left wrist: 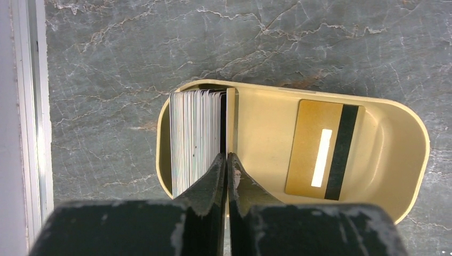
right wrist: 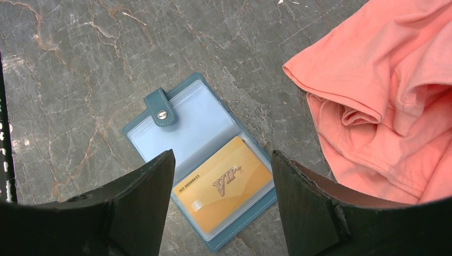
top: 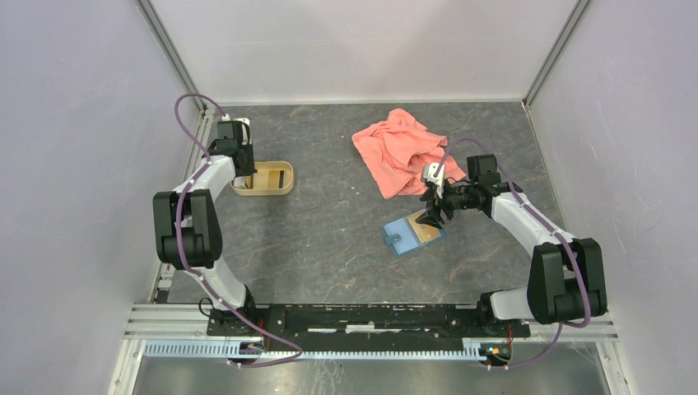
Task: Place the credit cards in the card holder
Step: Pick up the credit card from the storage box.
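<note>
My left jaws are pinched shut on the edge of one card; my right jaws are spread wide with nothing between them.

From the top camera, the left arm (top: 216, 173) reaches down into the tan tray (top: 284, 188) at the far left. The right arm (top: 514, 210) hangs over the open card holder (top: 401, 234), which lies flat on the surface (top: 329, 255) just beside the pink cloth (top: 399, 152).

On the left wrist camera, the jaws meet on an upright card (left wrist: 231, 122) standing against the stack of cards (left wrist: 194, 138). A flat card (left wrist: 320, 149) lies apart on the tray floor. I judge the step in hand to be drawing this card out. I should lift straight up, so that the stack's nearest card is not dragged along.

On the right wrist camera, a gold VIP card (right wrist: 224, 184) already sits in the holder's near sleeve. The sleeve by the snap tab (right wrist: 160, 109) looks empty, so I would aim there and use the right jaws to pin the holder.
</note>
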Controlling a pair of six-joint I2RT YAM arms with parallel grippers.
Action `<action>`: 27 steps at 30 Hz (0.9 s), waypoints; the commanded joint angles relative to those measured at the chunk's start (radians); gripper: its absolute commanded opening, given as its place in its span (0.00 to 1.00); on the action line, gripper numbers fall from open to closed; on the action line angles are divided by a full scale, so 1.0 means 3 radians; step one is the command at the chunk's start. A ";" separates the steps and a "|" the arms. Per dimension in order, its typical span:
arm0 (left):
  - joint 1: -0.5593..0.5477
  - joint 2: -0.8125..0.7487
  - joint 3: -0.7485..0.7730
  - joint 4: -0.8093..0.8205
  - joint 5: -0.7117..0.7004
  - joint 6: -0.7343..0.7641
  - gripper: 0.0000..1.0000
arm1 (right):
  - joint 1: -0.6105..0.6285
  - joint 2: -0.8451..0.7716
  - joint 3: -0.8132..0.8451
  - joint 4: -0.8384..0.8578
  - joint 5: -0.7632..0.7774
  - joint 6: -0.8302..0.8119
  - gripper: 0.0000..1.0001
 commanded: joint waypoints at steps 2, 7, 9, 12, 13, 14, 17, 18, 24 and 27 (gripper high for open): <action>0.0017 -0.0198 0.0129 -0.0046 0.0115 0.0027 0.06 | 0.0005 0.0009 0.0130 -0.0011 -0.0076 -0.0081 0.73; 0.0016 -0.0234 0.0134 -0.0064 0.0408 -0.0030 0.04 | 0.0005 0.0010 0.0130 -0.0011 -0.0076 -0.0081 0.73; 0.0018 -0.0273 0.0132 -0.0054 0.0586 -0.0077 0.02 | 0.0003 0.0009 0.0130 -0.0011 -0.0071 -0.0081 0.73; 0.0019 -0.0421 0.0071 0.0040 0.0928 -0.0233 0.02 | 0.0004 0.0006 0.0135 -0.0011 -0.0066 -0.0076 0.73; 0.0020 -0.0463 0.0034 0.0094 0.1096 -0.0295 0.02 | 0.0002 0.0001 0.0136 -0.0008 -0.0066 -0.0071 0.73; 0.0021 -0.0547 -0.0007 0.0170 0.1281 -0.0379 0.02 | 0.0004 -0.0006 0.0135 -0.0006 -0.0066 -0.0058 0.73; 0.0019 -0.0751 -0.0176 0.0512 0.1960 -0.0749 0.03 | 0.0001 -0.0030 0.0135 0.0026 -0.0118 0.0013 0.73; 0.0018 -0.0800 -0.0240 0.0657 0.2218 -0.0897 0.04 | 0.0000 -0.0043 0.0130 0.0041 -0.0155 0.0049 0.73; -0.0154 -0.1016 -0.1126 0.2656 0.3252 -0.2486 0.03 | 0.0006 -0.0148 0.0020 0.0498 -0.0530 0.0762 0.73; -0.0651 -0.1068 -0.1505 0.3551 0.3082 -0.2850 0.02 | 0.0004 -0.0266 -0.0207 0.1272 -0.0754 0.1704 0.73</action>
